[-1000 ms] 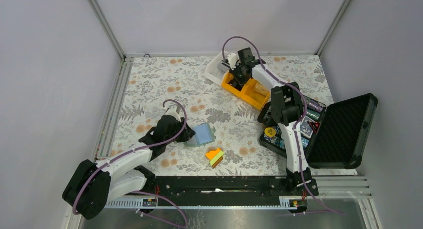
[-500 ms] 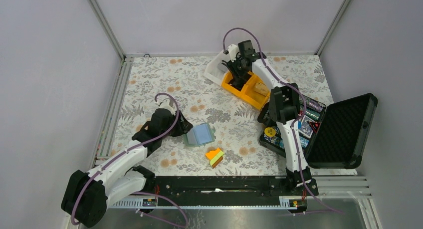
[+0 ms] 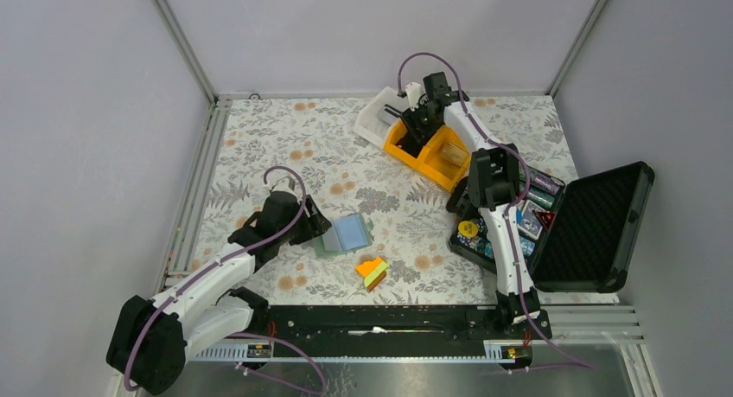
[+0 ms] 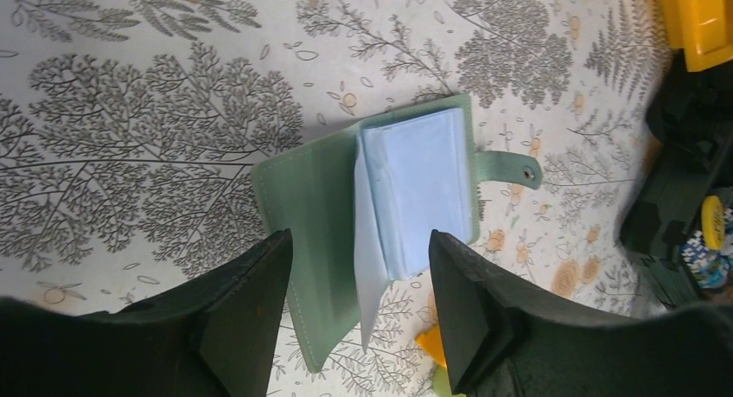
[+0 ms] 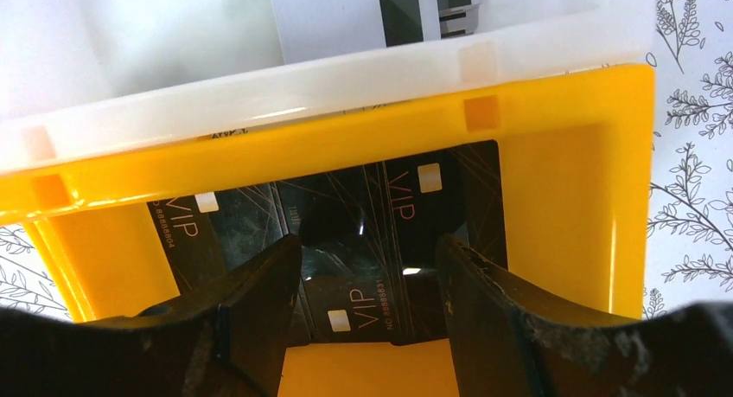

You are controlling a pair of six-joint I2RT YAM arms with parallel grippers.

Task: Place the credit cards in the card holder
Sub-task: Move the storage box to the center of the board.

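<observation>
Right wrist view: your right gripper [image 5: 367, 263] hangs wide apart, holding nothing, over black VIP credit cards [image 5: 380, 207] overlapping in the yellow bin [image 5: 562, 155] | left wrist view: your left gripper [image 4: 359, 246] is spread wide, holding nothing, above the open green card holder [image 4: 302, 189] lying on the floral tabletop [image 4: 130, 112]

The left tool [image 3: 321, 228] sits just beside the open card holder [image 3: 351, 233].

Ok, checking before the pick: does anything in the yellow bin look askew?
Yes: the black VIP credit cards in the yellow plastic bin lie overlapped and turned different ways, not squarely stacked. The open right gripper hangs above them.
</observation>
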